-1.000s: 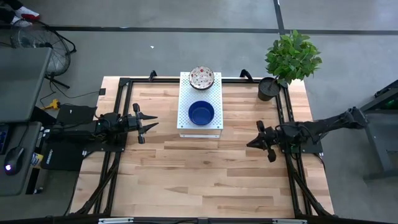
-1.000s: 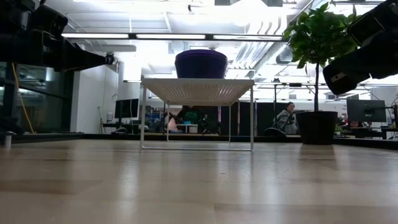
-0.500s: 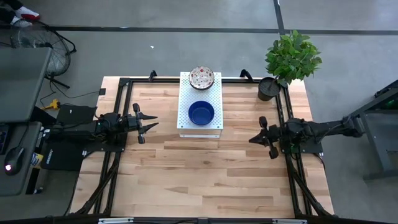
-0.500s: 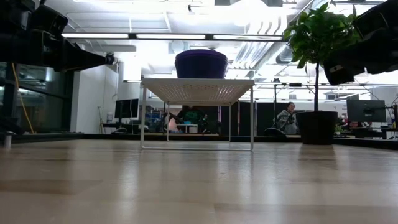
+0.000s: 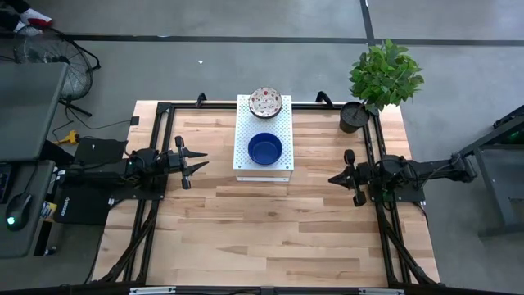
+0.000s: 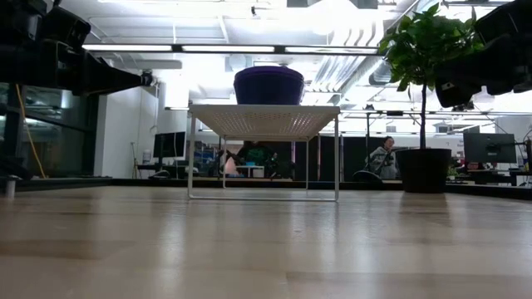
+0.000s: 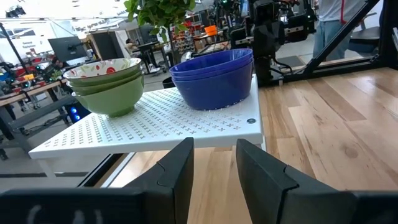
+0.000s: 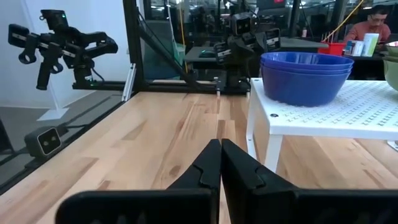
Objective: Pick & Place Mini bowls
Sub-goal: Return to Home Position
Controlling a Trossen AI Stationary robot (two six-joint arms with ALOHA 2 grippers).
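Note:
A white perforated stand [image 5: 246, 168] sits at the table's far middle. A stack of glossy blue mini bowls [image 5: 264, 149] rests on its near half, and a stack of speckled white bowls [image 5: 266, 102] on its far half. In the left wrist view, the speckled stack [image 7: 106, 84] shows green outer walls beside the blue stack [image 7: 211, 78]. My left gripper [image 5: 199, 163] hovers left of the stand, open and empty. My right gripper [image 5: 334, 179] hovers to the stand's right, shut and empty; its fingers [image 8: 220, 165] point left, past the stand's near side.
A potted green plant [image 5: 354, 117] stands at the far right corner of the table. Black frame rails [image 5: 168, 106] run along the table's left, right and far sides. Bare wood [image 5: 262, 229] spreads over the near half of the table. People sit at desks in the room behind.
My right gripper has risen and moved a little toward the table's far edge, its arm swinging level; it stays shut. My left arm and the bowls have kept still.

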